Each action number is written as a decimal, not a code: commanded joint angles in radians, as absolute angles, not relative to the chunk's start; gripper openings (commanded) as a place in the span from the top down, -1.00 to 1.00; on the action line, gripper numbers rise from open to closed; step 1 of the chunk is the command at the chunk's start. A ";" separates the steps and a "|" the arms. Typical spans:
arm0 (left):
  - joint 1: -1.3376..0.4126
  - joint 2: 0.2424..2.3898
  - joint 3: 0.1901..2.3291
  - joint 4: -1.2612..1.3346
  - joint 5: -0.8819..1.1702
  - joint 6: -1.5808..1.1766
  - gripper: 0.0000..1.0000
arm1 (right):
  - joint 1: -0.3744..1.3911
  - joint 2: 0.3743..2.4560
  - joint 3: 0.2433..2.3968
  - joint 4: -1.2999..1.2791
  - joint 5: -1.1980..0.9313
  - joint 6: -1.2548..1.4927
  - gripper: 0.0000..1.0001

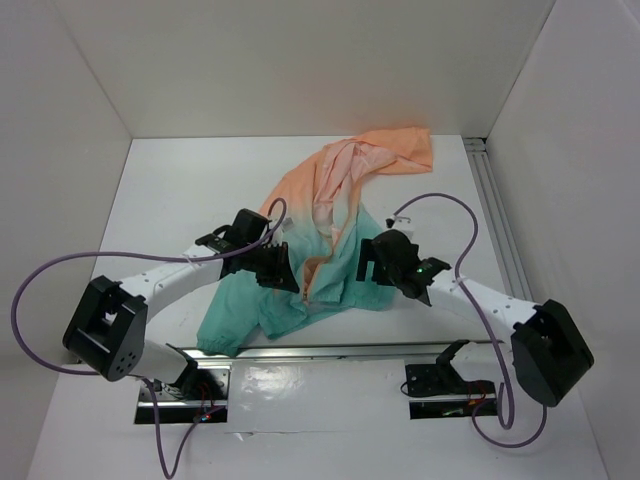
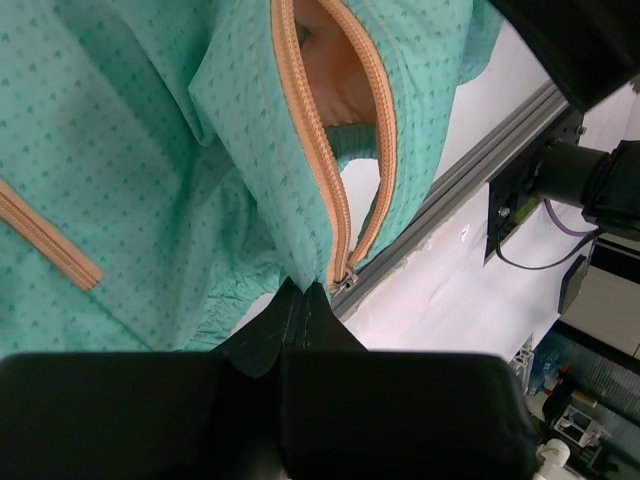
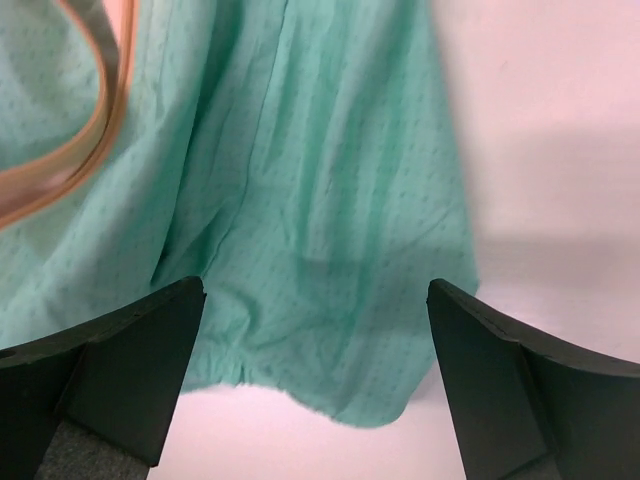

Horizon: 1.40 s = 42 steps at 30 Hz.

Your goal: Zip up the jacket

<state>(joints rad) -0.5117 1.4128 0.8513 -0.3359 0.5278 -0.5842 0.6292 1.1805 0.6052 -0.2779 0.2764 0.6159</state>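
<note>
The jacket (image 1: 335, 215) lies crumpled mid-table, its peach-orange end far and its teal end near. My left gripper (image 1: 283, 272) sits at the teal hem left of the front opening. In the left wrist view its jaws (image 2: 303, 298) are shut on the teal hem of the jacket (image 2: 140, 150), just beside the metal slider (image 2: 344, 281) at the foot of the orange front zipper (image 2: 310, 130), whose two sides spread apart above it. The orange pocket zip (image 2: 45, 235) shows at the left. My right gripper (image 1: 362, 262) is open over teal fabric (image 3: 330, 200); its fingers (image 3: 150, 360) hold nothing.
An aluminium rail (image 1: 350, 350) runs along the near edge under the jacket's hem and shows in the left wrist view (image 2: 470, 170). A second rail (image 1: 497, 215) runs along the right side. White walls (image 1: 300, 60) enclose the table. Purple cables (image 1: 450, 215) loop off both arms.
</note>
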 commanded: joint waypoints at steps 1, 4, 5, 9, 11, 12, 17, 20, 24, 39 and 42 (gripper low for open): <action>-0.506 1.423 0.884 -0.304 0.511 -0.604 1.00 | 0.612 1.244 0.716 -0.272 0.411 0.516 -1.00; -0.506 1.424 0.893 -0.304 0.500 -0.604 1.00 | 0.551 1.336 0.768 -0.200 0.376 0.466 -1.00; -0.506 1.424 0.893 -0.304 0.500 -0.604 1.00 | 0.536 1.359 0.806 -0.158 0.341 0.439 -1.00; -0.506 1.424 0.902 -0.304 0.500 -0.604 1.00 | 0.427 1.501 0.925 -0.084 0.210 0.405 -1.00; -0.506 1.424 0.902 -0.304 0.500 -0.604 1.00 | 0.416 1.606 1.015 -0.074 0.180 0.394 -1.00; -0.506 1.424 0.911 -0.313 0.500 -0.604 1.00 | 0.416 1.636 1.043 -0.063 0.170 0.385 -1.00; -0.506 1.424 0.920 -0.322 0.491 -0.604 1.00 | 0.416 1.866 1.245 -0.089 0.117 0.362 -0.97; -0.506 1.424 0.920 -0.322 0.480 -0.595 1.00 | 0.416 1.928 1.322 -0.088 0.066 0.353 -0.87; -0.506 1.434 0.931 -0.331 0.471 -0.586 1.00 | 0.416 1.993 1.380 -0.097 0.080 0.353 -0.55; -0.546 1.623 1.115 -0.351 0.514 -0.526 1.00 | 0.298 1.780 1.054 0.011 0.100 0.437 1.00; -0.572 1.718 1.201 -0.373 0.529 -0.515 1.00 | 0.270 1.689 0.949 0.021 0.109 0.457 1.00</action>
